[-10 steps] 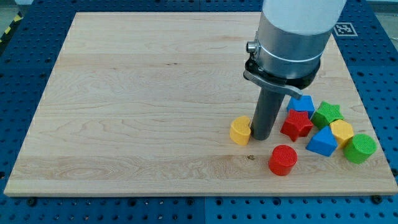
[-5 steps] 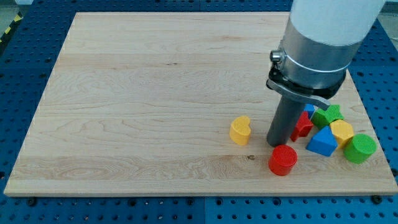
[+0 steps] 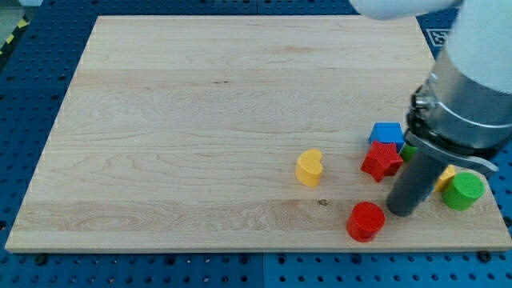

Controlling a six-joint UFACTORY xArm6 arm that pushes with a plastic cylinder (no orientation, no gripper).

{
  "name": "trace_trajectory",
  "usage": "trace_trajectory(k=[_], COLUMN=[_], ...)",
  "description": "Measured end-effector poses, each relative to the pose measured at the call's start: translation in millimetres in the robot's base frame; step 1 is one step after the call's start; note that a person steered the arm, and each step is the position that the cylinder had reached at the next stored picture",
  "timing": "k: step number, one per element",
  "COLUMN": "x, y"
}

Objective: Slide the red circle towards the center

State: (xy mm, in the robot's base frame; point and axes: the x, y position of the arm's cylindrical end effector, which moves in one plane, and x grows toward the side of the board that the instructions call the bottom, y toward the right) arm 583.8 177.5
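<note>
The red circle point(image 3: 366, 220) lies near the board's bottom edge, right of centre. My tip point(image 3: 401, 212) stands on the board just to its right, very close to it or touching; I cannot tell which. The rod and the arm's grey body rise toward the view's upper right and hide part of the block cluster behind them.
A yellow heart-shaped block point(image 3: 309, 168) lies left of the red circle. A red star point(image 3: 381, 160) and a blue block point(image 3: 387, 133) sit above it. A green cylinder point(image 3: 462, 191) and a partly hidden yellow block point(image 3: 446, 178) lie right of the rod. The wooden board's point(image 3: 200, 120) bottom edge is close.
My tip has moved from beside the yellow heart to the right and down, past the red star, to the red circle's right side. The red circle has shifted slightly down.
</note>
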Motion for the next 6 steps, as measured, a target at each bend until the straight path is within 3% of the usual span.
trace_trajectory(k=[1,2,4,6], x=[34,35,35,35], y=[14,10,-88,-102])
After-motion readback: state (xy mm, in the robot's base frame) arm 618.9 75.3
